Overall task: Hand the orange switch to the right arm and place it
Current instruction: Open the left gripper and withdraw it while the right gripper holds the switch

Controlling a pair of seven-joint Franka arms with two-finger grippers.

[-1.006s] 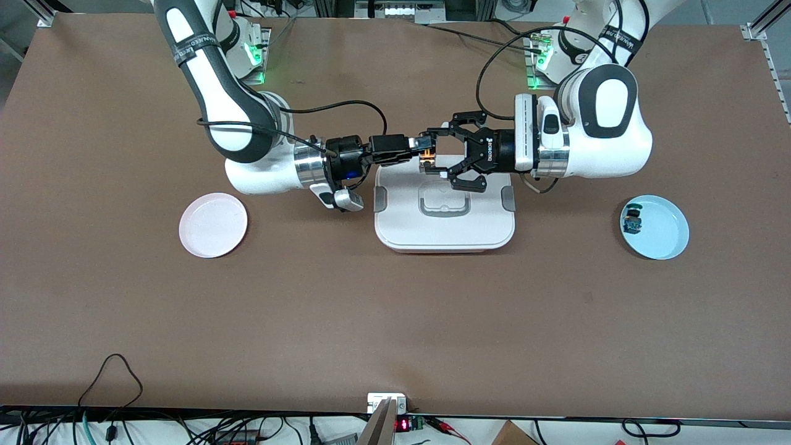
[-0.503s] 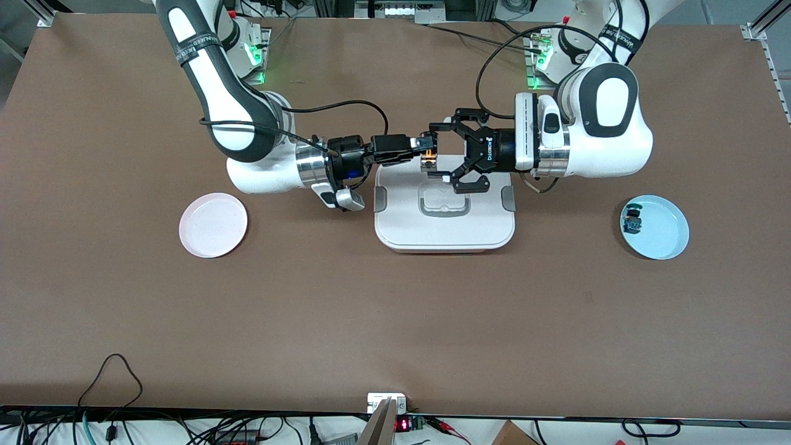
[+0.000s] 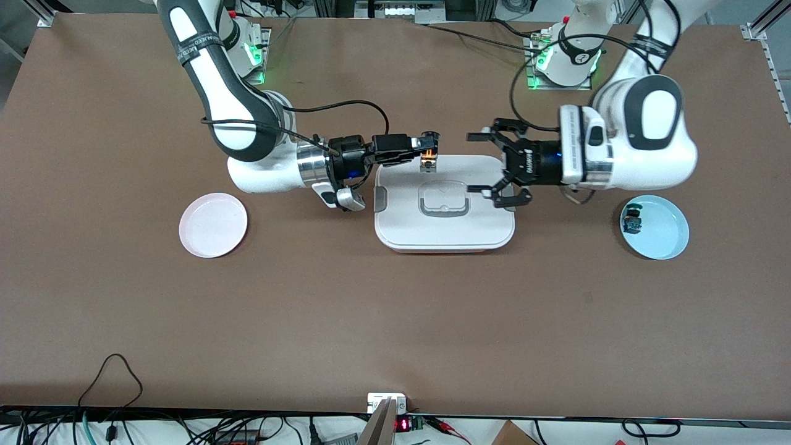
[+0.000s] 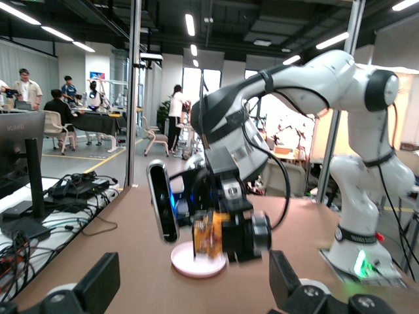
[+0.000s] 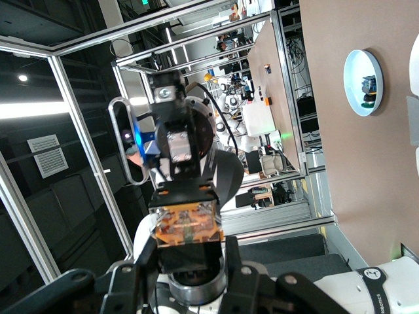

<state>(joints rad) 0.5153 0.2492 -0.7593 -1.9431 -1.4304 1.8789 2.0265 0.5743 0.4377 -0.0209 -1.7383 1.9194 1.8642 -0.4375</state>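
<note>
The orange switch (image 3: 426,158) is held in the air by my right gripper (image 3: 427,152), which is shut on its black end over the edge of the white lidded container (image 3: 445,233). In the right wrist view the switch (image 5: 185,226) sits between the right gripper's fingers (image 5: 234,265). My left gripper (image 3: 471,162) is open and empty over the container's end toward the left arm. In the left wrist view the switch (image 4: 208,234) shows ahead of the open left gripper (image 4: 193,294).
A pink plate (image 3: 213,224) lies toward the right arm's end of the table. A blue plate (image 3: 666,230) toward the left arm's end holds a black part with a green-and-blue body (image 3: 632,221).
My left gripper has drawn back from the switch toward the left arm's end of the table, fingers open. The right gripper has stayed in place, holding the switch.
</note>
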